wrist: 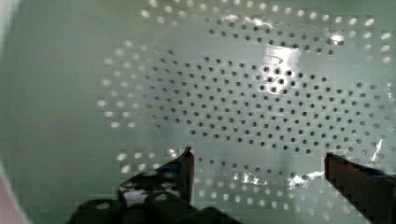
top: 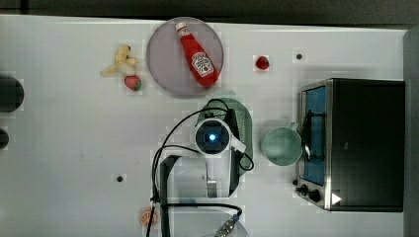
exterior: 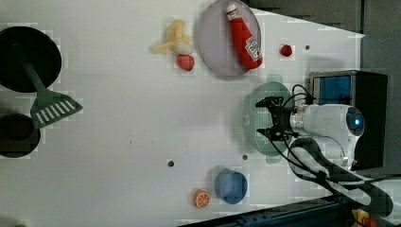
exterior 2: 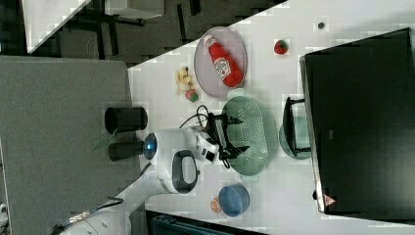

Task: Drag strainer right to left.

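White bench (top: 74,148): strainer (exterior 2: 252,134) just beside mug (top: 281,146), below ketchup plate (top: 165,64). Gripper (wrist: 259,163) fingers spread wide, empty, inside bowl. Likely light, stiff, slippery plastic; hook rim wall.

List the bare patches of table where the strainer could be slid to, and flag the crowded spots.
The biggest bare patch in the top view is the table's left half, bordered by the banana and strawberry above and the orange slice below. It is crowded around the strainer: plate with ketchup bottle above, mug and toaster oven right.
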Robot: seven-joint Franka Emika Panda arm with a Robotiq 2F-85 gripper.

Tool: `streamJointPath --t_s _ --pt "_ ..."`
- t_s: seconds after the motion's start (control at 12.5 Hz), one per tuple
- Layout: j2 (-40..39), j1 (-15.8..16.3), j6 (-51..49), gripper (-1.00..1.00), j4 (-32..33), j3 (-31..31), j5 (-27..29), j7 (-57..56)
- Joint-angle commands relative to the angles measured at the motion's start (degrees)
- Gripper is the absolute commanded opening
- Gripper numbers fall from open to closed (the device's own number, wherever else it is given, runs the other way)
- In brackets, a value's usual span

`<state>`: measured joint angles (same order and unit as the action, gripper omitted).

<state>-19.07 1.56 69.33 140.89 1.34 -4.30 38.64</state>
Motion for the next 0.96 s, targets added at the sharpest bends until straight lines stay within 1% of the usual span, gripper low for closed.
streamJointPath --t_s 0.08,0.4,0.72,0.96 --pt "-1.15 0.15 1.75 1.00 -0.26 -0.49 1.35 4.79" --pt "-1.17 0.62 1.66 1.00 -0.31 -3.79 1.82 12.19" --pt "-1.19 1.82 1.60 1.00 -0.54 -6.67 2.06 14.20" --pt "-1.51 3.39 1.56 1.00 -0.67 -8.79 3.00 17.94"
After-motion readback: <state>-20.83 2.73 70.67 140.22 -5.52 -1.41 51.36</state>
